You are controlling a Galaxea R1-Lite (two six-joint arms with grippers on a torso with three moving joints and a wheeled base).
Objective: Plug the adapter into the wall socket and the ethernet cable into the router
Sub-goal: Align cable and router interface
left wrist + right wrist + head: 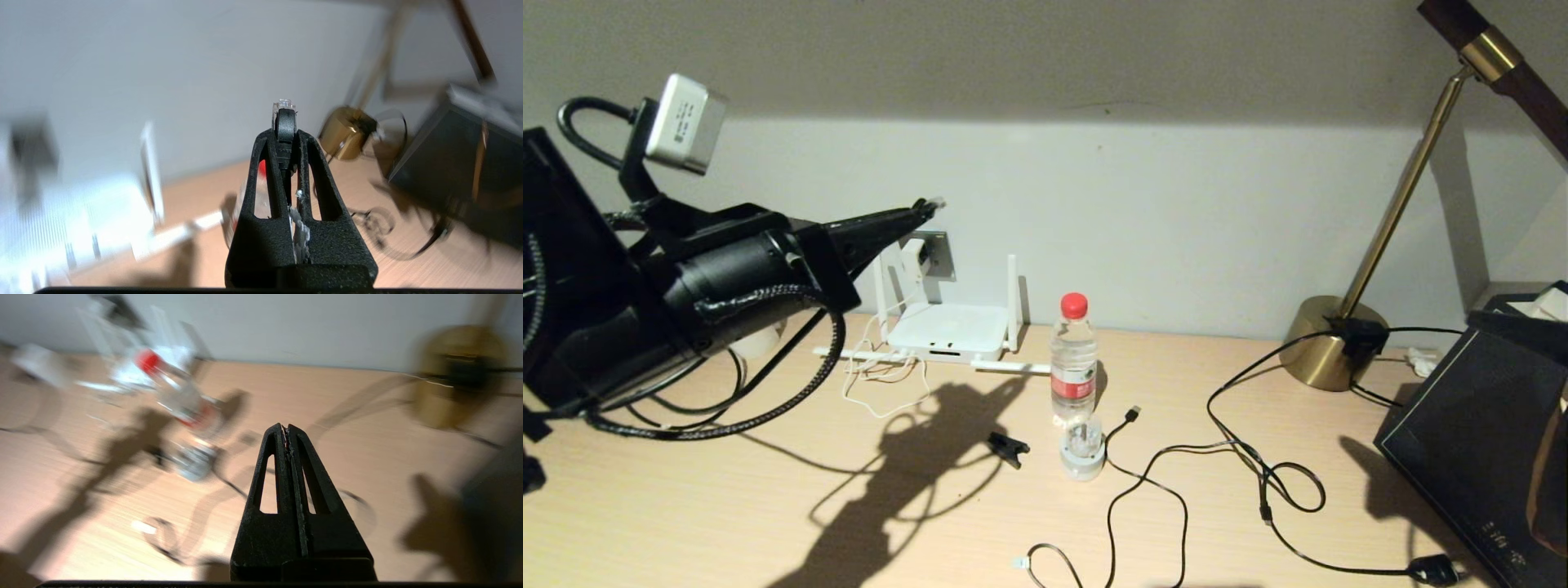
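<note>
Left hand [923,208]: raised above the desk, up and to the left of the router, pointing at the wall; fingers pressed together on the ethernet cable.
Ethernet cable [284,118]: clear-tipped black connector sticks out past the left fingertips; thick black cable loops down from the arm to the desk, left of the router.
Right hand [287,430]: seen only from its own wrist camera, over bare desk, well in front of the router; fingers pressed together, nothing between them.
Router [947,331]: flat white box at the back of the desk against the wall, two antennas upright, two lying flat along the desk.
Wall socket [939,253]: grey plate on the wall just above the router.
Adapter [914,259]: small white plug seated on the socket plate; its thin white cord [882,384] falls in loops to the left front of the router.
Water bottle [1073,363]: red cap, upright, right of the router.
Thin black cable [1160,465]: curls across the desk, right front of the router.
Brass lamp [1333,343]: round base far to the right of the router.
Desk [727,523]: pale wood.
</note>
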